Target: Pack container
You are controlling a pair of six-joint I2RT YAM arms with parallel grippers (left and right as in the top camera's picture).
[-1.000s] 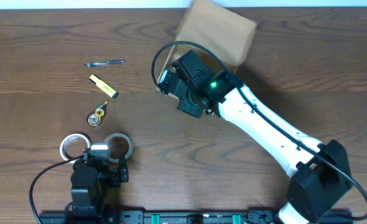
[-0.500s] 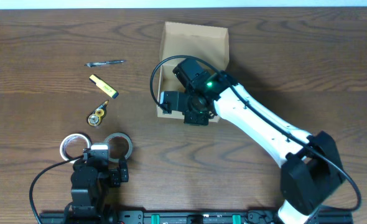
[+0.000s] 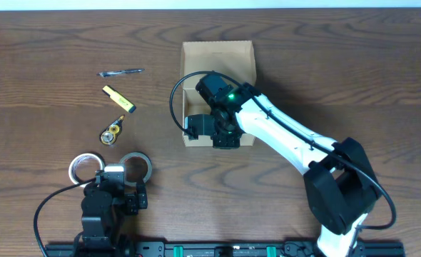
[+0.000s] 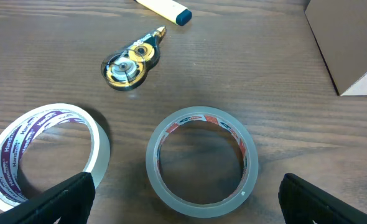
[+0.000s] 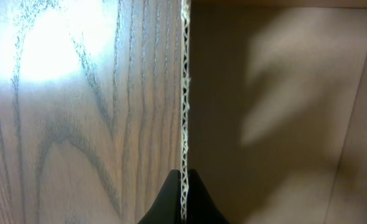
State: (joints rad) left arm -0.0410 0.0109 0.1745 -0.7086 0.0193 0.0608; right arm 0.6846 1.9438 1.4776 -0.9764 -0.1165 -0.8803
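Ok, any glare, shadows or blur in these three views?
Right wrist: bright glare patch on the table at upper left, soft shadows inside the container. Left wrist: sharp, evenly lit. Overhead: even light, no evident blur.

A clear tape roll is seen lying flat on the wooden table, just ahead of the left gripper and centred between its fingers. A white tape roll with purple print is laid flat just beside it, ahead and to the left, without touching it. Further ahead, slightly left, a gold correction tape dispenser is found. Beyond that a yellow marker with a blue cap is placed, and furthest ahead a pen is seen in the overhead view only.
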